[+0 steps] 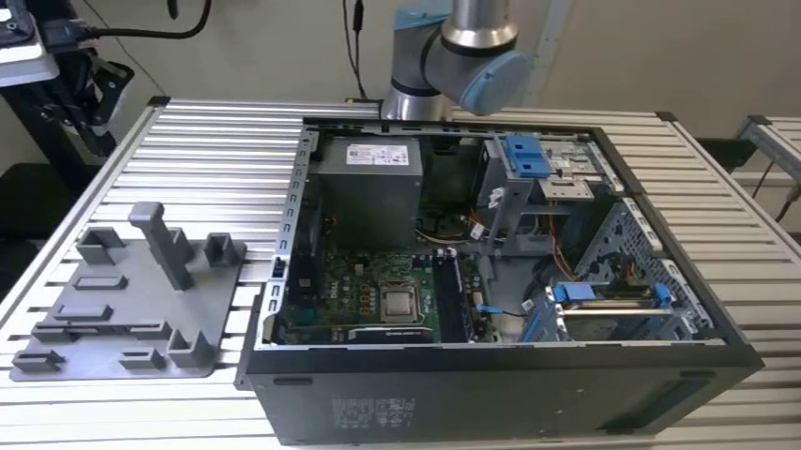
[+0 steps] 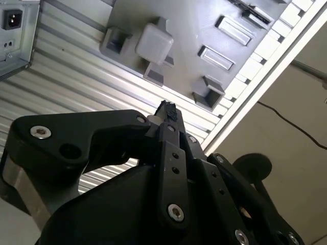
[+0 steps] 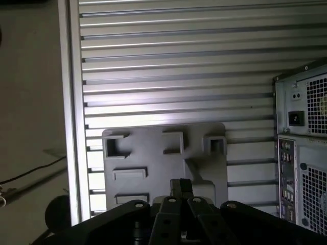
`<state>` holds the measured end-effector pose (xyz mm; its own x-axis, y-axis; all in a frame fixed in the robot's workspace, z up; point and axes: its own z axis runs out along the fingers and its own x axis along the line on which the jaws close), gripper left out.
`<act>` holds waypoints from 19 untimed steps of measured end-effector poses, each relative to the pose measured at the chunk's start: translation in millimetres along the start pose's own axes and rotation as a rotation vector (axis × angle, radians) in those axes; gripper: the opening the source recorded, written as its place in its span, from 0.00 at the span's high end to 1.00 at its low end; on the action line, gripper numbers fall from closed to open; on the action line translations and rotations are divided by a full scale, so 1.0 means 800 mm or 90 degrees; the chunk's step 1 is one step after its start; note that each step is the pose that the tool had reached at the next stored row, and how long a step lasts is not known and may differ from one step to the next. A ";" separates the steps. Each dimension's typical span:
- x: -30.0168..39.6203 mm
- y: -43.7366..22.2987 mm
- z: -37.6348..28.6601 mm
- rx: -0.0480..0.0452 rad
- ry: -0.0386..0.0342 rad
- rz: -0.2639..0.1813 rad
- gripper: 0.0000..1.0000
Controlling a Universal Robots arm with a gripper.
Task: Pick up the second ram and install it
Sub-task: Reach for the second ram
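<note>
Second ram (image 2: 253, 13): 1 thin dark strip, sits in tray (image 2: 194, 20) slot.
Claw (image 3: 181, 185): tips pressed together, nothing btwn, well off tray.

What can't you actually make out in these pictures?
Second ram: too small in the exterior view to tell whether a holder tray slot holds it.
Memory slots in the computer case: exterior view, small and shadowed.
Tray's near edge: first wrist view, behind the gripper.
Arm: cut off by the exterior view's top edge.

Slatted table (image 1: 213, 159): grey tray (image 1: 131, 314), computer case (image 1: 501, 398)
</note>
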<state>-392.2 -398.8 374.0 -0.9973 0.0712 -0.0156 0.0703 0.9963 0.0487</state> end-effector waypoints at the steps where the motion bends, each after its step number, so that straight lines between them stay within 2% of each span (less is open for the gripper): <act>1: 0.0025 -0.0002 0.0002 0.0000 0.0000 0.000 0.89; 9: 0.0218 -0.0017 0.0020 0.0000 0.0003 0.000 0.89; 15: 0.0231 -0.0019 0.0019 0.0000 0.0004 0.000 0.89; 19: 0.0227 -0.0079 0.0018 0.0000 0.0004 0.000 0.89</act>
<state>-410.6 -403.7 372.0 -0.9974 0.0711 -0.0150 0.0703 0.9963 0.0487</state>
